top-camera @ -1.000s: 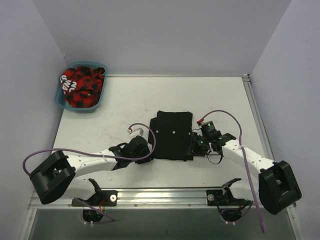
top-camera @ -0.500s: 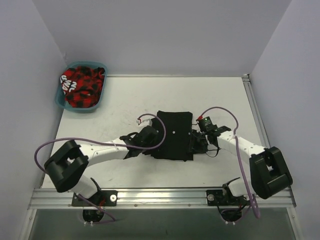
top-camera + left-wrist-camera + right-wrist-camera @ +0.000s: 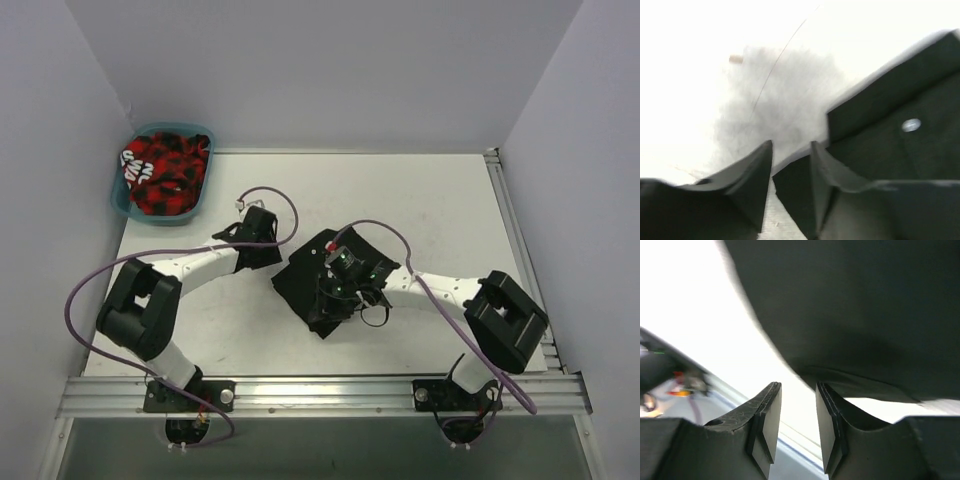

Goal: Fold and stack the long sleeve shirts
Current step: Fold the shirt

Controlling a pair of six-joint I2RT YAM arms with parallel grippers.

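A folded black long sleeve shirt [image 3: 308, 266] lies skewed on the white table [image 3: 430, 190], near the middle. My left gripper [image 3: 268, 245] hovers at its upper left edge. In the left wrist view the shirt [image 3: 900, 150] with one pale button [image 3: 911, 125] lies to the right, a dark corner reaching between the fingers; the left gripper [image 3: 791, 147] is narrowly open and grips nothing. My right gripper [image 3: 335, 295] is over the shirt's near part. In the right wrist view it [image 3: 797, 385] is open and empty, with the shirt's edge [image 3: 855, 305] just past its fingertips.
A teal basket [image 3: 125, 200] holding red and black plaid cloth [image 3: 165, 175] stands at the far left corner. The metal front rail [image 3: 320, 395] runs along the near edge. Walls close in on three sides.
The shirt has turned askew and slid left and nearer. My left gripper moved from its left edge farther back and slightly left. My right gripper moved left onto the shirt.
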